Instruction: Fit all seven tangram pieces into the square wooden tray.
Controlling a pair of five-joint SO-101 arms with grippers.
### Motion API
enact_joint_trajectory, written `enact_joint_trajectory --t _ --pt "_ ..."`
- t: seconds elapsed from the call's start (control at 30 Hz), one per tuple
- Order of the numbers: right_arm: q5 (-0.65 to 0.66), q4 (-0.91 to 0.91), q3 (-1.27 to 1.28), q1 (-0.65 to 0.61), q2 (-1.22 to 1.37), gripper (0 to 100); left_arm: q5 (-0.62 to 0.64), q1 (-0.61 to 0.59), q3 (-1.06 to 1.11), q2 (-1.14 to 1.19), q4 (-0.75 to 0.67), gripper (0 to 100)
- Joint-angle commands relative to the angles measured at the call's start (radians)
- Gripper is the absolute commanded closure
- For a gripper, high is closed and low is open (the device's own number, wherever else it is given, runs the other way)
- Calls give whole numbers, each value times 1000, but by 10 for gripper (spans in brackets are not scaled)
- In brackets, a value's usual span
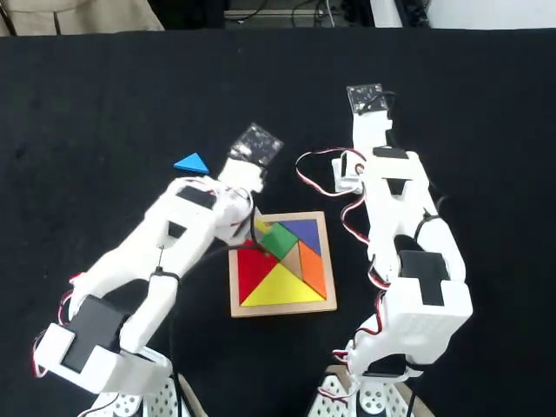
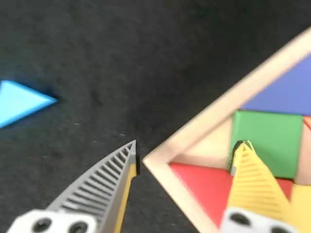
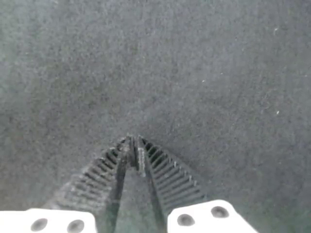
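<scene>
Wooden tray (image 1: pixel 282 308) (image 2: pixel 209 114) sits mid-table holding red (image 1: pixel 250 269), yellow (image 1: pixel 282 287), green (image 1: pixel 280 241), orange (image 1: pixel 311 265) and violet-blue (image 1: pixel 304 233) pieces, with bare wood showing in the corner by the green square. Light-blue triangle (image 1: pixel 192 163) (image 2: pixel 19 101) lies on the black cloth (image 1: pixel 104 104), well apart from the tray. Left gripper (image 2: pixel 187 145) is spread wide and straddles that corner rim, one finger outside and one over the green/red pieces; right gripper (image 3: pixel 132 141) has its fingers together above bare cloth.
</scene>
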Motion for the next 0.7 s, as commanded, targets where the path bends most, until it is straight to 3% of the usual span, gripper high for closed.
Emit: enact_joint_trajectory --t 0.0,0.37,0.53,0.67 --pt "-5 -12 -56 12 -13 987 -11 33 -5 -5 -17 693" --pt "-5 -12 -56 12 -13 987 -8 22 -16 -23 2 693" --pt "-5 -12 -56 12 -13 987 -2 -140 -193 -167 195 693" --pt "-5 -12 -56 12 -13 987 -9 -283 -314 -146 269 694"
